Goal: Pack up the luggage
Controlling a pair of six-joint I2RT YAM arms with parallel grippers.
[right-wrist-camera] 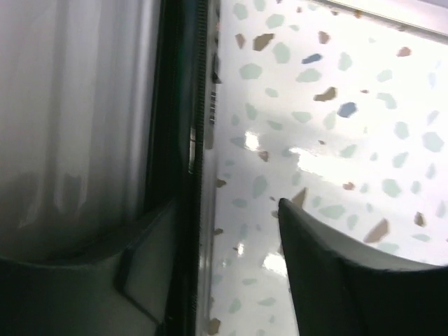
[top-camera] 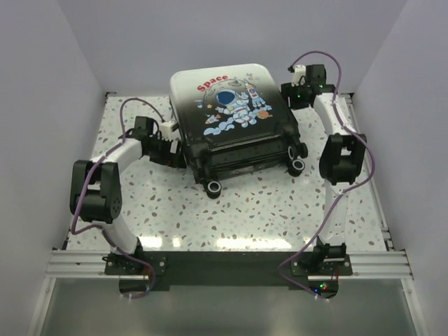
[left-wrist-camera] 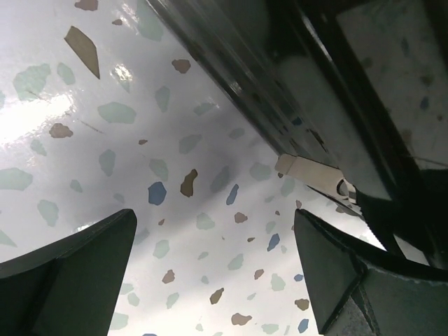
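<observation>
The luggage (top-camera: 231,119) lies flat and closed on the speckled table, astronaut print and red "Space" word facing up, black wheels (top-camera: 213,186) toward the arms. My left gripper (top-camera: 175,145) sits low at its left side. In the left wrist view this gripper (left-wrist-camera: 215,217) is open, with only table between the fingers, and the suitcase's dark edge and a metal zipper pull (left-wrist-camera: 304,170) lie just beyond to the upper right. My right gripper (top-camera: 294,93) is at the far right corner. In the right wrist view its jaws (right-wrist-camera: 220,210) stand apart beside the shell (right-wrist-camera: 70,105) and zipper seam (right-wrist-camera: 203,105), gripping nothing.
White walls enclose the table (top-camera: 280,210) on the left, back and right. The metal rail (top-camera: 224,262) with both arm bases runs along the near edge. The right arm's elbow (top-camera: 343,157) hangs beside the suitcase's right side.
</observation>
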